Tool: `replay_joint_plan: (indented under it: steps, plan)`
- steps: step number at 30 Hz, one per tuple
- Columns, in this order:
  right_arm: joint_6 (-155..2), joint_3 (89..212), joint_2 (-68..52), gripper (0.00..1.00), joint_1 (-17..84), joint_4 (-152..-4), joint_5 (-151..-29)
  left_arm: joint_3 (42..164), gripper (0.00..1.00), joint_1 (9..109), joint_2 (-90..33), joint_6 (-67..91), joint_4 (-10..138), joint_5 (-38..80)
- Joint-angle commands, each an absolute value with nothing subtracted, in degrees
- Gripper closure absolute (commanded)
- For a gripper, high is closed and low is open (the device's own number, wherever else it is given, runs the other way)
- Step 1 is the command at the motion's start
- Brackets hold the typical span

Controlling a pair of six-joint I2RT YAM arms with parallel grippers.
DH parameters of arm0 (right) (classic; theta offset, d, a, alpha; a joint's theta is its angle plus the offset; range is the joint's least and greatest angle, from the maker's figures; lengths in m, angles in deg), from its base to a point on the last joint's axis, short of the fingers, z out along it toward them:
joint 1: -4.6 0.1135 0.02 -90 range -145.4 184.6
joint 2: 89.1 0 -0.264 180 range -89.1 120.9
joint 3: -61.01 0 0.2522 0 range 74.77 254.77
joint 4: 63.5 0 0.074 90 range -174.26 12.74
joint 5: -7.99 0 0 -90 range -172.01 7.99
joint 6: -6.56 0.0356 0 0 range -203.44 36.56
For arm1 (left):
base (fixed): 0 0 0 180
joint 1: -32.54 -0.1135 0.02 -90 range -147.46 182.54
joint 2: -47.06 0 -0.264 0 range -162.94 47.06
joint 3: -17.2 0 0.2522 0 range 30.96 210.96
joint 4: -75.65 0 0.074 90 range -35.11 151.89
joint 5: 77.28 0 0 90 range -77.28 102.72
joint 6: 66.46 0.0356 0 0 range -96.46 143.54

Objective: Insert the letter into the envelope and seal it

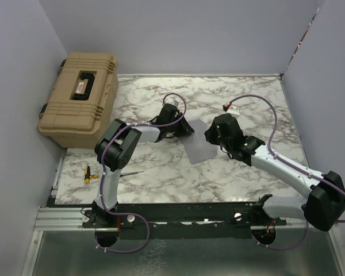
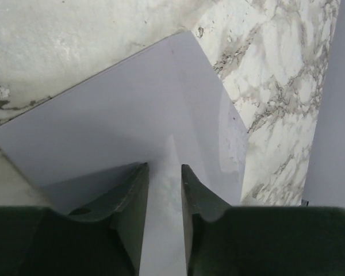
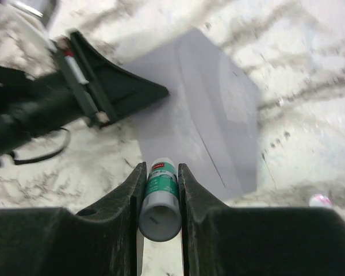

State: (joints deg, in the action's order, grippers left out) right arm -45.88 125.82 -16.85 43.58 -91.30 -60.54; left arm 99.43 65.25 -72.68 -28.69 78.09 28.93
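Observation:
The grey-lilac envelope lies flat on the marble table, between the two arms. My left gripper rests low over its left part. In the left wrist view its fingers stand a little apart above the envelope, and nothing sits between them at the left gripper. My right gripper is shut on a green-and-white glue stick, whose tip points at the near edge of the envelope. The right wrist view also shows the left gripper touching the envelope's left edge. The letter is out of view.
A tan hard case stands at the back left. A yellow-and-black screwdriver lies near the front left. A small white part is fixed to the right gripper. A pink-white cap sits right of the envelope. Walls enclose three sides.

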Motion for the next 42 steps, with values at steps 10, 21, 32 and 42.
replay_joint_plan:
  steps: [10,21,32,42]
  plan:
    - [-34.8,108.5,-27.5,0.99,37.6,-93.4,-75.3,88.4,0.41,65.1,-52.1,-18.1,62.3,22.4]
    - [-24.7,96.7,-32.2,0.94,27.8,-81.7,-80.2,77.5,0.28,64.6,-38.8,-15.1,58.3,14.8]
    - [-15.9,86.4,-30.1,0.74,22.6,-64.6,-81.6,77.1,0.28,64.4,-40.3,-15.7,58.3,17.2]
    - [-11.2,84.1,-31.1,0.42,20.9,-69.5,-80.2,77.6,0.28,64.4,-40.5,-15.9,58.2,17.7]
